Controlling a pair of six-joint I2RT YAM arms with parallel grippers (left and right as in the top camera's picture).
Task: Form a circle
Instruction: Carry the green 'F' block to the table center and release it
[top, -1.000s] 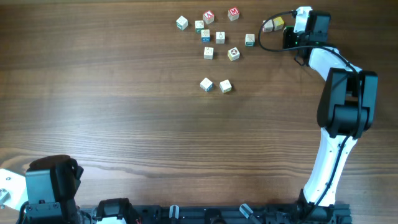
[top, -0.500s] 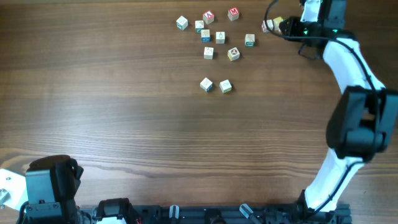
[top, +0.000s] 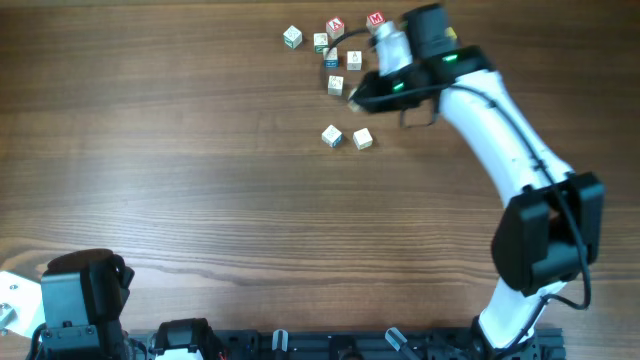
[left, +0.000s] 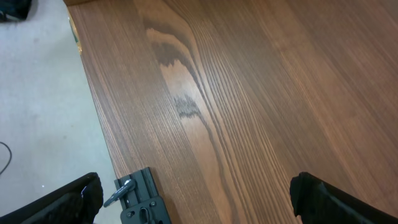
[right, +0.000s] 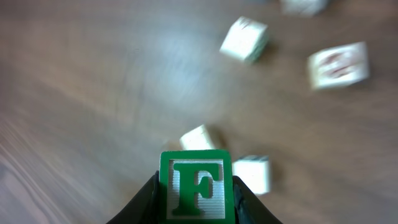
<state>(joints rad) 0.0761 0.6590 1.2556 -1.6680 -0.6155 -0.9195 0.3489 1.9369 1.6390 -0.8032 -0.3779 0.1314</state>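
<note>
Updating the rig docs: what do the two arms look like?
Right arm: white links, black joint housings, looped black cable and green lights near the wrist. Left arm: black housing, white part at its edge. Both have black jaws.

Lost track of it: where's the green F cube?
Right wrist view, bottom centre: F cube held in the right gripper, pale cubes just beyond.

Glossy white links and black joint housings make up the right arm (top: 500, 120), with green lights (top: 400, 86) near its wrist and a black cable (top: 418, 121) looping beside it. At the table's (top: 200, 200) near-left corner, the left arm (top: 85, 292) is boxy and black, white-plated; its fingers (left: 65, 202) are matte black.
</note>
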